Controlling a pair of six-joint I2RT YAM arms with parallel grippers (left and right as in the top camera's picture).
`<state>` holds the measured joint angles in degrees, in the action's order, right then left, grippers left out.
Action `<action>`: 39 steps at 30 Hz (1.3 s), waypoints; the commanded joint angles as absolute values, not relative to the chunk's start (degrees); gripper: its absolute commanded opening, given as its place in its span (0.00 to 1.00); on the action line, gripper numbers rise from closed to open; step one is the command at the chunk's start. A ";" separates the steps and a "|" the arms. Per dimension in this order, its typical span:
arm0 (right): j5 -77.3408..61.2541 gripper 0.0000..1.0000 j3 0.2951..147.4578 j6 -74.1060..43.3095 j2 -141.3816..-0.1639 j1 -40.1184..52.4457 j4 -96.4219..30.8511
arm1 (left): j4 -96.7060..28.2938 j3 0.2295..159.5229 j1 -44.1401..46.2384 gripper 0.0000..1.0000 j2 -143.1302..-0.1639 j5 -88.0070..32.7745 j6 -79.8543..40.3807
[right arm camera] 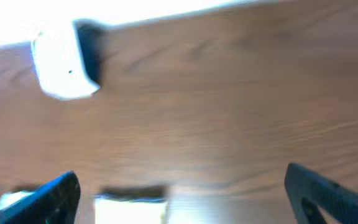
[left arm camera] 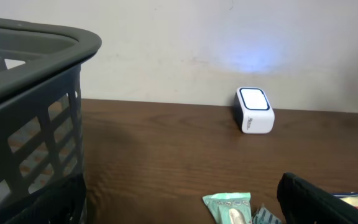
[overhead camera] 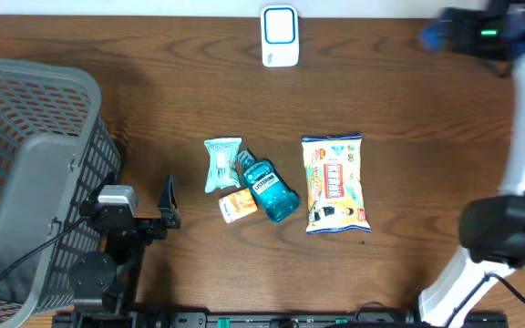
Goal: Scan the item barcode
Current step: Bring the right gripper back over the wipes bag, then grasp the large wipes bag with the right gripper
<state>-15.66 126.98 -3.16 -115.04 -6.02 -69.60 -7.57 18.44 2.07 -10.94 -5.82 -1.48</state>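
Four items lie clustered at the middle of the table (overhead camera: 408, 137), none of them held. A blue mouthwash bottle (overhead camera: 269, 191) lies on its side with its cap toward 11 o'clock. The cap end meets a green packet (overhead camera: 222, 164), and a small orange box (overhead camera: 238, 206) touches the bottle at its 8 o'clock side. A printed yellow snack pack (overhead camera: 334, 182) lies flat just beside the bottle at 3 o'clock, so the bottle is hemmed in on both flanks.

The white scanner (overhead camera: 280, 36) stands at the table's 12 o'clock edge, against the wall (left arm camera: 229, 37), well apart from the cluster.

A grey mesh basket (overhead camera: 25, 118) fills the 9 o'clock side of the table. The left tool (overhead camera: 168, 204) is raised well above the table at 8 o'clock of the cluster, close to the basket's wall. Its jaws are spread wide with nothing in them, and both dark fingers show in its wrist view.

The right tool (right arm camera: 182, 177) is up at the 1 o'clock corner, blurred from overhead. Its wrist view is also blurred, with both fingers far apart and table and a pale object's edge between them, and the scanner at their 10 o'clock.
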 commanded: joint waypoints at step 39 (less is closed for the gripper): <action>7.27 0.11 76.31 -20.99 -122.06 35.73 -60.75 | -7.51 18.85 1.93 0.98 -10.79 -5.50 -1.56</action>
